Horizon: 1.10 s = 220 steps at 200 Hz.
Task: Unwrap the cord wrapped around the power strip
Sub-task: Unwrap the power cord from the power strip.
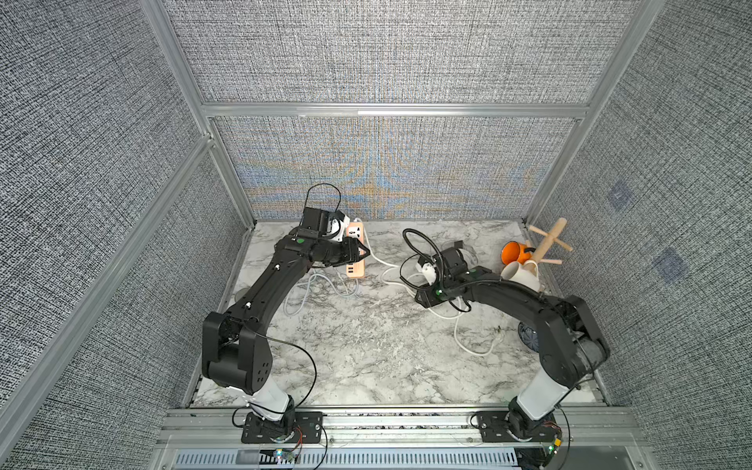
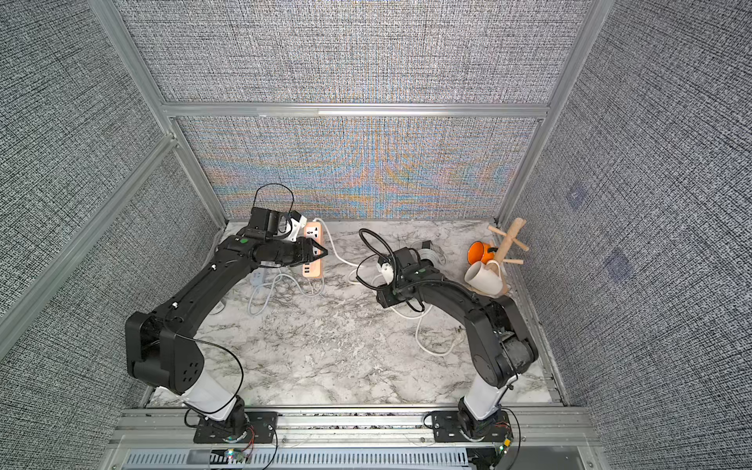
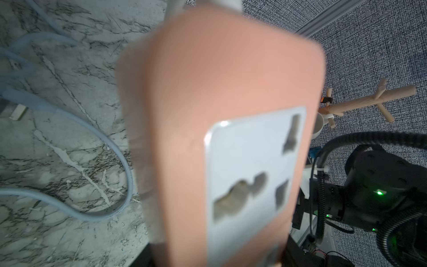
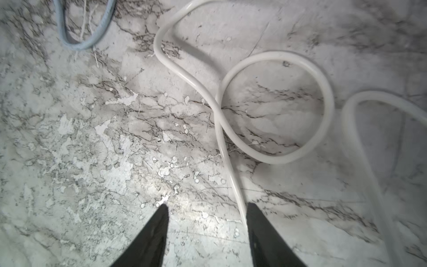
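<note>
Strip (image 1: 355, 232) at back left of counter (image 1: 366, 358) in both top views, long axis running front to back. It's clamped across the middle by left fingers (image 1: 359, 249), with the socket end and USB end sticking out either side. It's lifted off the counter. White cord (image 1: 480, 354) leaves the strip's far end, trails right across the counter, passes under the right arm (image 1: 508, 297) and ends in a loose loop near the right edge. Right fingers are hidden under the wrist here. Rack (image 1: 545, 240) with orange mug (image 1: 513, 252) and white mug (image 1: 519, 274) is in the back right corner.

Left wrist: strip (image 3: 219, 81) fills the frame, blurred, orange body with white socket face toward the camera. Fingers are at the bottom edge, on either side of it. Grey-blue cable (image 3: 129, 166) curves on the counter beside it. Right arm and rack are behind.

Right wrist: right fingers (image 4: 265, 238) are spread apart above the counter, gripping nothing. Cord (image 4: 272, 54) runs between them, close beside one finger, contact unclear. Further out it crosses itself into a full loop lying flat. Another bend of cord is blurred at the frame edge.
</note>
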Each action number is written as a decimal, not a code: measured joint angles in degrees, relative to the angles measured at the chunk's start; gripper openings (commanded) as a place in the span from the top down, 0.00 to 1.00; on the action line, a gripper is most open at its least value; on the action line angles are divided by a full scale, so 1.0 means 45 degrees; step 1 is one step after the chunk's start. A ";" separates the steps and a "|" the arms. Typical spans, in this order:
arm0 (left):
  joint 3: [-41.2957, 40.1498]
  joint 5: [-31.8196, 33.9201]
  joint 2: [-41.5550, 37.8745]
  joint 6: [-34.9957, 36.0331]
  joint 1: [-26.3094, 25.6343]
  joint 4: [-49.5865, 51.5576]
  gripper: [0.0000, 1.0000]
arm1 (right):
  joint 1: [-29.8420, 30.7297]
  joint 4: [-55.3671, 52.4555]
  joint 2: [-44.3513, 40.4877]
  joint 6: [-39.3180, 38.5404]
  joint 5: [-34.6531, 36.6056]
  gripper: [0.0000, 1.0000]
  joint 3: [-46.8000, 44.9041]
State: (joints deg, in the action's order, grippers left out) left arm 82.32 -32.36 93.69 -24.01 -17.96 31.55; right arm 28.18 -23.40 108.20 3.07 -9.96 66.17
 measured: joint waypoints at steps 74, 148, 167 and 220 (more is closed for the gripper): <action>-0.0005 -0.0219 -0.0350 0.0058 0.0277 0.0194 1.00 | 0.0151 -0.0355 0.1258 0.0073 0.0792 0.49 0.0112; 0.0136 -0.0816 -0.1025 -0.0005 0.0797 0.0228 1.00 | 0.0165 -0.0044 0.2055 0.0651 0.1015 0.92 0.0500; 0.0024 -0.0850 -0.1365 -0.0005 0.0869 0.0233 1.00 | 0.0189 0.0024 0.2011 0.1020 0.0641 0.98 0.1166; -0.0544 -0.0486 -0.2351 0.0301 0.1093 0.0423 1.00 | 0.0175 0.0879 0.1059 0.2079 -0.1103 1.00 0.3910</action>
State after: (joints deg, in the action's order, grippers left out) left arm 79.88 -34.54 83.11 -22.65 -13.04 33.45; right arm 28.97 -19.44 112.97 12.43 -14.92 83.77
